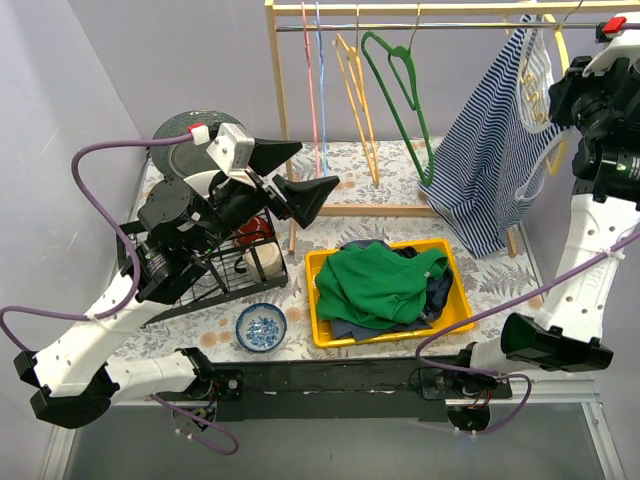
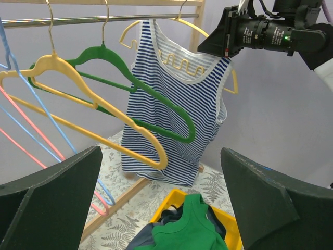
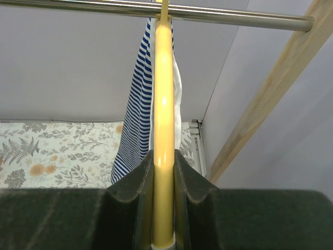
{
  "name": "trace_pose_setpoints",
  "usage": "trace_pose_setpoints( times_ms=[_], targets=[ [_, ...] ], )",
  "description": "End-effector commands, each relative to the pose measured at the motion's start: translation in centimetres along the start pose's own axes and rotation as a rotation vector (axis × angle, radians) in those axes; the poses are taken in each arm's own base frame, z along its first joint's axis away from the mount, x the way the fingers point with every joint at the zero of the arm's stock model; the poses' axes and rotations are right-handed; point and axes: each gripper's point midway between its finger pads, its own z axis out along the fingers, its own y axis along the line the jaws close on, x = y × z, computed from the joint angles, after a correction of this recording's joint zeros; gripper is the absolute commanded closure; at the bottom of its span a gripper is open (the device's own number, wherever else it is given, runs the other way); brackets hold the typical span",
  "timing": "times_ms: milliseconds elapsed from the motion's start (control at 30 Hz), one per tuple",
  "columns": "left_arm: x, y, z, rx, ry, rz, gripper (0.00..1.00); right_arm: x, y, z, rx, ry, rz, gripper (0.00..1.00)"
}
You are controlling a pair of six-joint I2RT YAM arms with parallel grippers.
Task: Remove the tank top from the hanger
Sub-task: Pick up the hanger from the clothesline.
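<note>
**Hanger pinned, free arm yet to take the cloth**

The striped tank top (image 2: 197,99) hangs at the right end of the rail (image 2: 78,21), near the wooden upright (image 3: 270,88), both straps over its yellow hanger (image 3: 162,104). The right claw (image 3: 163,172) is clamped narrow on that hanger's arm, the plastic squeezed between both fingers near its outer end, away from the hook. The left claw (image 1: 312,168) is spread wide and holds nothing. It hangs in the air above the desk (image 1: 500,275), well apart from the garment and facing it.

The step in hand looks like bracing the hanger while the other arm comes in for the fabric. To do it well, the right grip should hold firm and level, so that the hook stays on the rail and the hanger does not swing. The left claw should go to the strap on its own side, or the cloth just beneath it. It should pinch one layer only and draw it outward over the hanger's tip, not straight down, since the wavy bar under the neckline could catch the fabric.

The green hanger (image 2: 104,54) and the empty yellow hanger (image 2: 67,78) hang in the path, so a low approach under them seems safest.
</note>
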Motion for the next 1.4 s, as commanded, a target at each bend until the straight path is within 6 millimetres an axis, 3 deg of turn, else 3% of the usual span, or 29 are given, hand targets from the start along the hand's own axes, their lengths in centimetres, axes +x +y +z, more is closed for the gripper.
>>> trace_pose_setpoints(
  times_ms=[0,200,367,467,867,1267,1367],
  targets=[
    [-2.0,0.0,-0.9,-0.004,-0.038,0.021,0.02,-8.3,0.4,-0.7,-0.028,-0.271,-0.063,0.99],
    [-2.2,0.5,-1.0,-0.034,-0.045,0.022,0.02,-8.3,0.6,-0.4,-0.047,-0.268,-0.037,0.99],
    [-1.8,0.6,-0.9,-0.039,-0.040,0.025,0.02,-4.7,0.7,-0.3,-0.041,-0.183,-0.014,0.99],
    [-1.5,0.6,-0.7,-0.036,-0.033,0.025,0.02,-4.2,1.1,-1.1,-0.045,-0.191,-0.028,0.99],
    [-1.6,0.4,-0.5,-0.029,-0.033,0.014,0.02,-5.4,1.3,-1.5,-0.056,-0.231,-0.070,0.99],
    [-2.2,0.2,0.1,-0.018,-0.035,0.015,0.02,-1.8,2.5,-3.7,-0.085,-0.122,-0.041,0.99],
    [-2.3,0.2,0.3,-0.018,-0.036,0.013,0.02,-1.9,2.6,-4.4,-0.078,-0.133,-0.046,0.99]
  ],
)
